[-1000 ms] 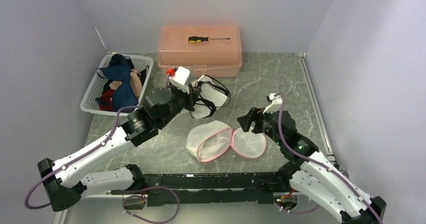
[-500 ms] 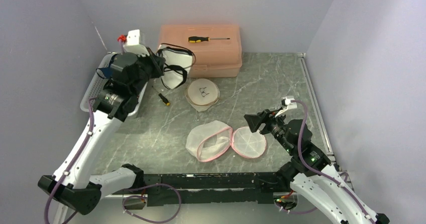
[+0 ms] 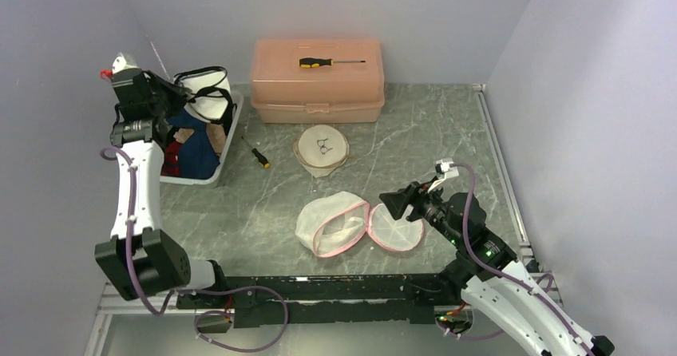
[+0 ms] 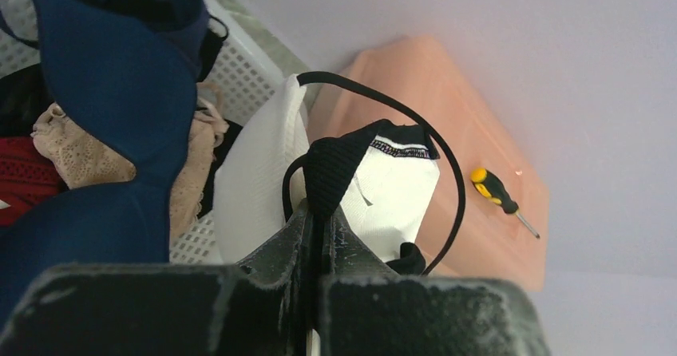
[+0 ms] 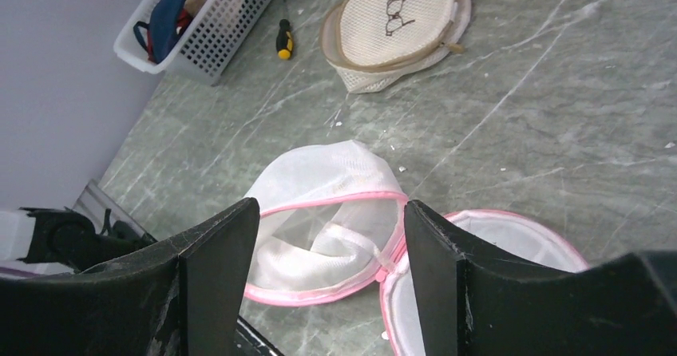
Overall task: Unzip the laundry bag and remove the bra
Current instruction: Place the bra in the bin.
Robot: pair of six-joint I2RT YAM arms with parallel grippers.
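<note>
Bra (image 3: 205,92) now over basket (image 3: 229,142), previously mid-table.

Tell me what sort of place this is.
Probably a robot lab test cell: plain walls box in a grey marble-patterned table, two white robot arms stand at its near edge, and a pink-trimmed white mesh laundry bag lies open on it.

**Basket left, box behind, bags in front**

The white slatted plastic basket (image 3: 195,179) sits rear left on the grey marbled table (image 3: 435,132), the white black-strapped bra (image 3: 209,100) above it. To its right stands the pink lidded plastic box (image 3: 317,92), a yellow-handled screwdriver (image 3: 330,62) on top. Before the box lies the round beige mesh bag (image 3: 322,147); nearer still, the pink-trimmed white mesh laundry bag (image 3: 334,222).
</note>
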